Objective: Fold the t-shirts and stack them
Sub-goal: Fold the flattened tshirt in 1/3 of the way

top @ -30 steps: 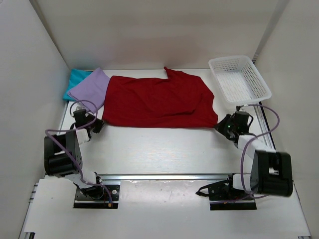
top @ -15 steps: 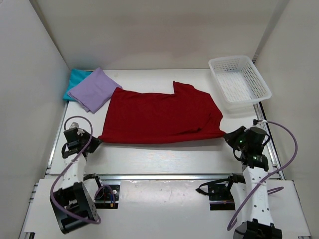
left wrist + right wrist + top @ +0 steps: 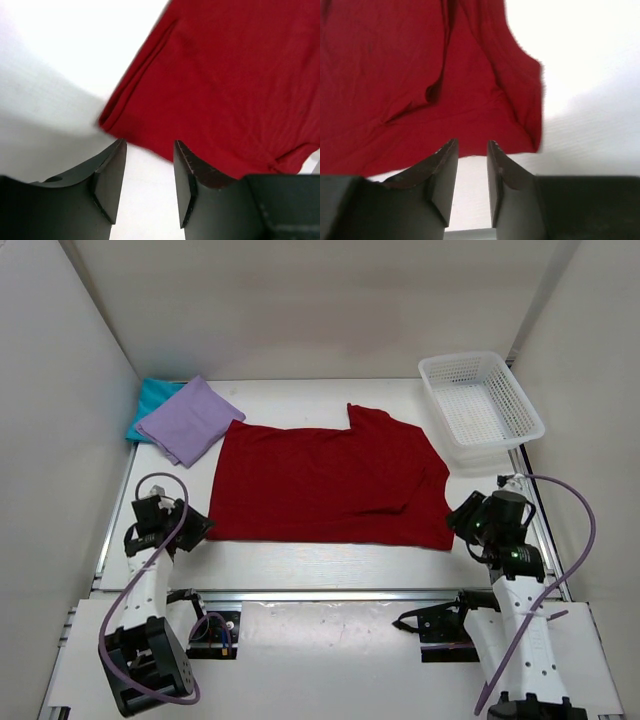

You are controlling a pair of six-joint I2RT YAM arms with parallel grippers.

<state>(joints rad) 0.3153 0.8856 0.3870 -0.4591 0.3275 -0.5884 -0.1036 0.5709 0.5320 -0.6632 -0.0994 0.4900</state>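
Where the table (image 3: 300,558) meets its far left corner, the teal shirt (image 3: 148,398) lies mostly under the folded lavender shirt (image 3: 188,418). The lavender shirt's near corner ends just beside the dark red shirt (image 3: 330,480). The left gripper (image 3: 195,527) sits low at the red shirt's near left corner. Its fingers (image 3: 112,175) are spread and empty, and the doubled hem corner lies just past their tips. The red shirt is spread flat across the middle of the table, with a crease near its right side. At its near right corner the right gripper (image 3: 455,520) has its fingers (image 3: 445,170) parted around nothing, the cloth edge just ahead. The white mesh basket (image 3: 470,357) stands in the far right corner
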